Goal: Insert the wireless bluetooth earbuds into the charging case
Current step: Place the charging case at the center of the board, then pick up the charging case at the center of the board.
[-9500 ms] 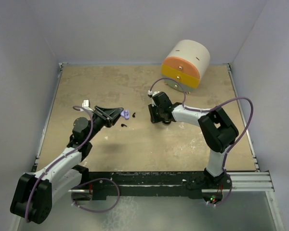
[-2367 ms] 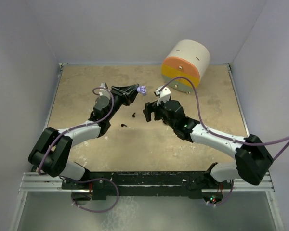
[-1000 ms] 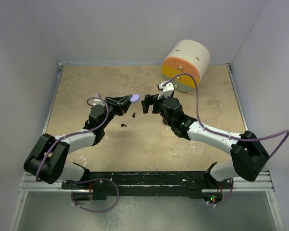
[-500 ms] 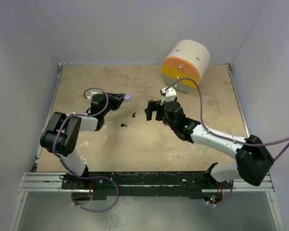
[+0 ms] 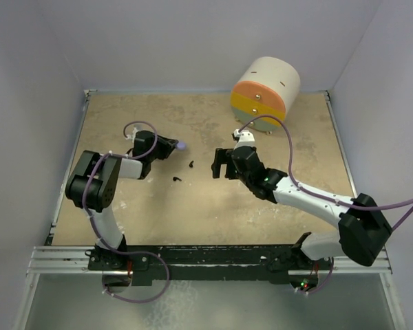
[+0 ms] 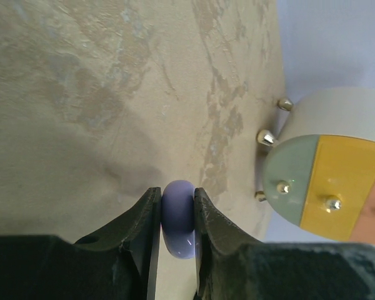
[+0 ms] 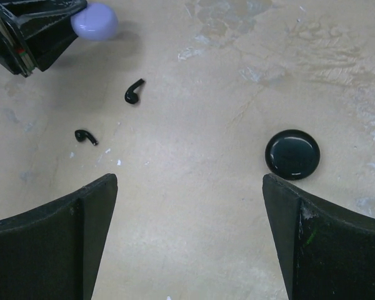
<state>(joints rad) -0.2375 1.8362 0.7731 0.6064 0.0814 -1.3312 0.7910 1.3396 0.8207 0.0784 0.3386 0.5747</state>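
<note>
On the tan surface (image 7: 206, 81), two black earbuds (image 7: 134, 92) (image 7: 85, 136) lie loose left of one black puck (image 7: 292, 154), beneath the wide-spread right tool (image 7: 189, 181); the left tool (image 6: 177, 212) clamps one lavender puck (image 6: 178, 219).

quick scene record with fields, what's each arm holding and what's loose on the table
left fingers: shut on lavender case, gripped edge-on
right fingers: open, holding nothing
black earbuds: two, loose on the table, apart from each other
black case: flat on the table, untouched, apart from the earbuds
lavender earbuds: none in view
drum: on its side at the far edge
</note>
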